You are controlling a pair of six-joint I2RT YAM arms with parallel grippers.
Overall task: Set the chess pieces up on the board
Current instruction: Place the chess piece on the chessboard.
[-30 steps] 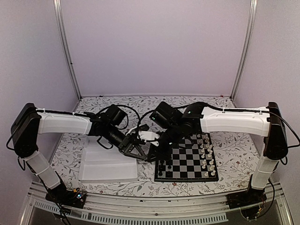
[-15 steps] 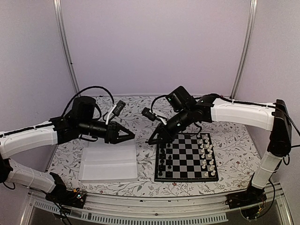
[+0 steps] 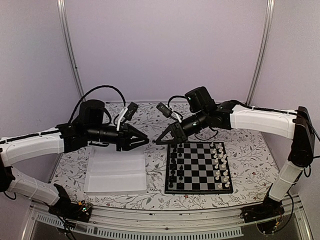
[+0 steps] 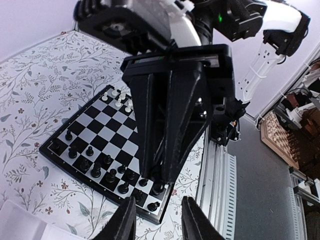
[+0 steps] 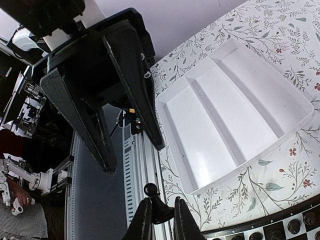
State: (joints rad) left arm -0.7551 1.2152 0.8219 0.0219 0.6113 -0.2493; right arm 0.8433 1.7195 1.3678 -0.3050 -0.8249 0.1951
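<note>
The chessboard (image 3: 198, 191) lies right of centre. Black chess pieces (image 3: 173, 167) stand in its left columns and white pieces (image 3: 220, 161) in its right columns. My right gripper (image 3: 159, 141) hangs above the table left of the board's far corner. In the right wrist view it (image 5: 159, 220) is shut on a black pawn (image 5: 158, 206). My left gripper (image 3: 143, 142) is open and empty, raised over the tray's far edge, its tips facing the right gripper's a short gap apart. In the left wrist view (image 4: 157, 222) it looks across at the board (image 4: 107, 120) and its black pieces (image 4: 95, 170).
A white shallow tray (image 3: 116, 172) with long compartments lies left of the board and shows empty in the right wrist view (image 5: 235, 115). The floral table ends at a metal rail (image 3: 165, 220) at the near edge. Walls and corner posts close in the back and sides.
Both grippers have risen from low beside the board's left edge. The left arm swung back and left, then eased right. The right gripper lifted away from the board.
</note>
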